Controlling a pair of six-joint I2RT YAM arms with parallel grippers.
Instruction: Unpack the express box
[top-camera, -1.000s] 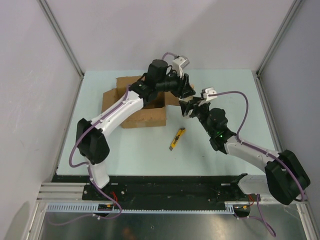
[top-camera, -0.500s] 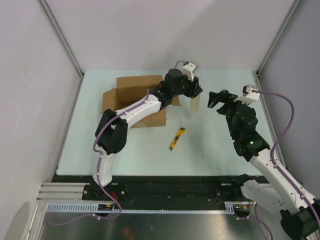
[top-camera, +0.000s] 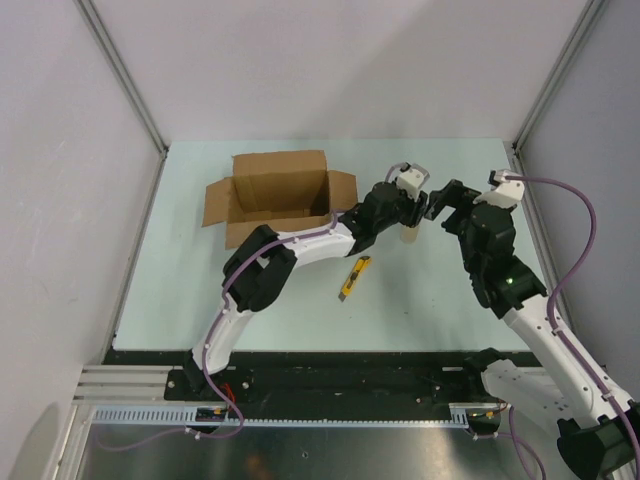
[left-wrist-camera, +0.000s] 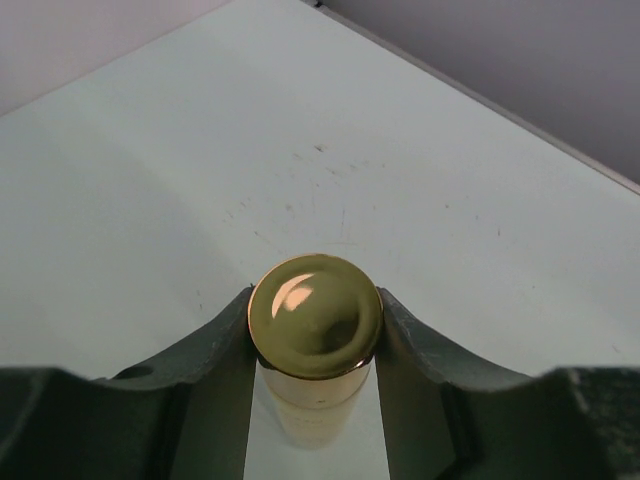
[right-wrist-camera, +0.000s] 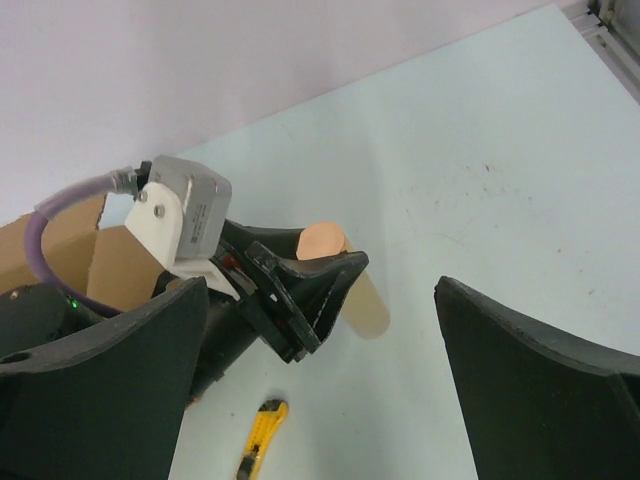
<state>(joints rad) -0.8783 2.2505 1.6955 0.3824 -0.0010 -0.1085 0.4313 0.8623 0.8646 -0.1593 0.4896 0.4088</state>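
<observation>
On the far left of the table: the box (top-camera: 278, 178) stands with its flaps folded out and its top open. How much is left inside cannot be seen from above.
Right of the box: the left gripper (top-camera: 404, 218) reaches out over bare table (top-camera: 450, 300). Its fingers (left-wrist-camera: 225, 350) are clamped on either side of a small tan cylinder (left-wrist-camera: 315, 315) with a shiny gold cap.
Cylinder's footing: it looks close to upright, but whether its base touches the table cannot be told.
Just right of that: the right gripper (top-camera: 443, 200) hangs close by, facing the cylinder, its fingers spread wide and holding nothing.
Near side: a yellow knife (top-camera: 353, 277) lies flat, a little apart from both grippers.
Risk, tipping: the cylinder is tall and narrow. If it is let go before its base sits flat, or with any lean, it probably falls over and rolls across the smooth table.
Risk, knock: the two grippers are crowded together. A sideways move by either one could knock the cylinder or the other arm.
Risk, drag: if the left fingers open unevenly as they pull away, one of them could catch the cap and pull the cylinder over.
Risk, box: the left arm runs just beside the box's right flap. A careless pull back could push the light, open box out of place.
</observation>
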